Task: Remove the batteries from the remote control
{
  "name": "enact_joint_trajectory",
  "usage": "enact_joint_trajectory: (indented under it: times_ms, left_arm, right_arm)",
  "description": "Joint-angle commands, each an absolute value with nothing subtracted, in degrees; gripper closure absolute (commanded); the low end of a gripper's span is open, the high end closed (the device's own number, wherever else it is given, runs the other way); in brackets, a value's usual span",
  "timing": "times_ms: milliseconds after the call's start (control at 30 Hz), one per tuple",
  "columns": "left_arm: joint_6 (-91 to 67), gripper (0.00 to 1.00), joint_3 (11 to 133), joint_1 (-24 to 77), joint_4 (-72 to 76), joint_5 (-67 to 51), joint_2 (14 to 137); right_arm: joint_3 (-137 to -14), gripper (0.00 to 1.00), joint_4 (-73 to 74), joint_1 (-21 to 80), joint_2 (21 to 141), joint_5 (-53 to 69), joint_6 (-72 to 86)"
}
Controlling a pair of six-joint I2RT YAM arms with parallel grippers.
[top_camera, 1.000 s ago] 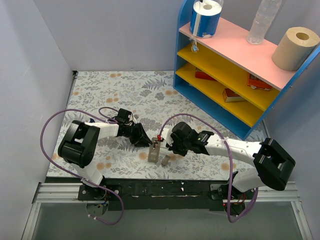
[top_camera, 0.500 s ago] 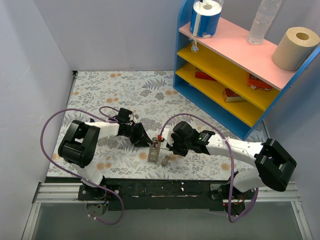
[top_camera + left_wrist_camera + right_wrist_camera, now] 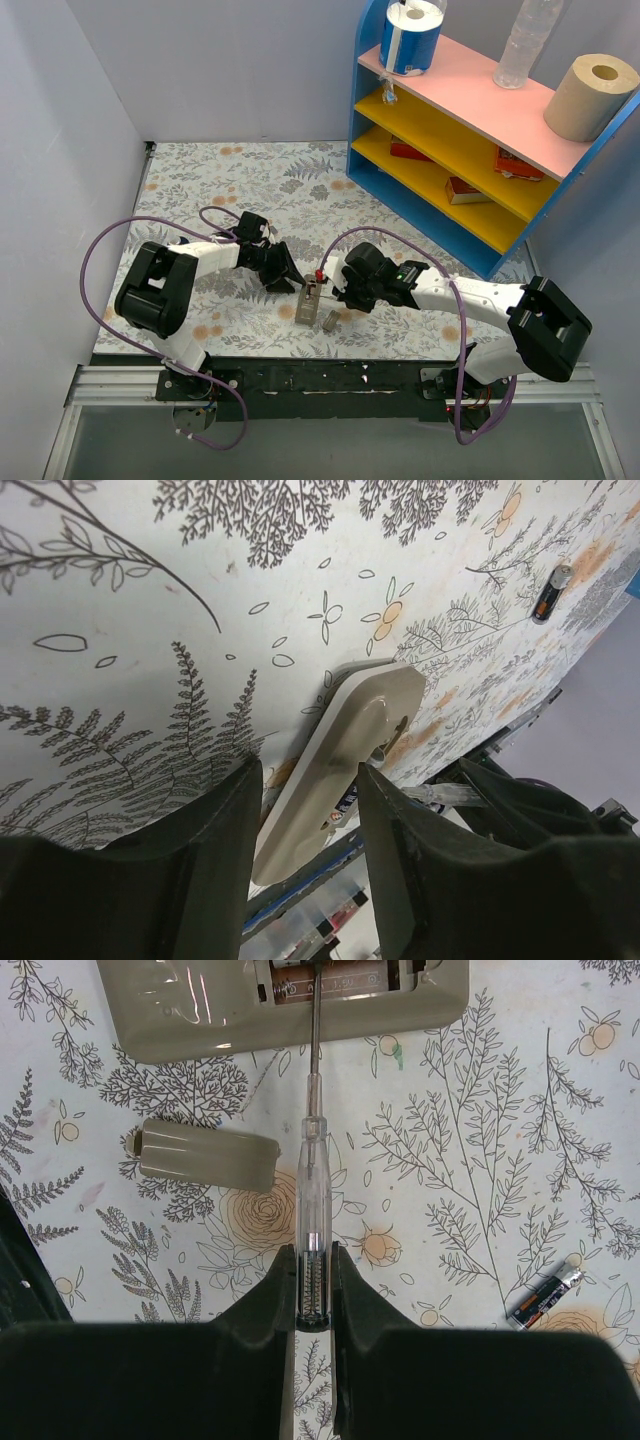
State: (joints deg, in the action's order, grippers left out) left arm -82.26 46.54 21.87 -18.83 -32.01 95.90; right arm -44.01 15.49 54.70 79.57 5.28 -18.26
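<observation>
The remote control (image 3: 200, 1010) lies grey back up with its compartment open, and one battery (image 3: 350, 980) still sits inside. A second battery (image 3: 543, 1300) lies loose on the table; it also shows in the left wrist view (image 3: 551, 590). My right gripper (image 3: 313, 1260) is shut on a clear thin stick (image 3: 313, 1160) whose metal tip reaches into the compartment. My left gripper (image 3: 308, 780) is opening around the remote's (image 3: 340, 750) end. In the top view, the left gripper (image 3: 293, 282) and right gripper (image 3: 337, 292) meet at the remote (image 3: 309, 302).
The grey lid (image 3: 207, 1153) lies beside the remote, left of the stick, and shows in the top view (image 3: 329, 320). A blue shelf unit (image 3: 450, 190) with paper rolls and a bottle stands at the back right. Grey walls enclose the floral table.
My left wrist has shifted slightly up and right while its fingers stay at the remote. The right gripper, stick, remote and lid stay in place.
</observation>
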Motion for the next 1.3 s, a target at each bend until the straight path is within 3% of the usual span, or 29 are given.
enact_joint_trajectory:
  times_ms: [0,633,1267]
  left_arm:
    - [-80.2,0.57,47.7,21.9,-21.8,-27.7,93.9]
    - [-80.7,0.57,46.8,21.8,-21.5,-28.0,92.5]
    - [-79.9,0.53,47.8,21.6,-23.8,-23.5,90.4]
  right_arm:
    - [-43.6,0.99,16.2,54.4,79.1,4.0,-18.2]
    - [-49.7,0.99,20.2,54.4,76.1,4.9,-18.3]
    - [-52.0,0.99,19.8,54.4,81.6,3.2,-18.6]
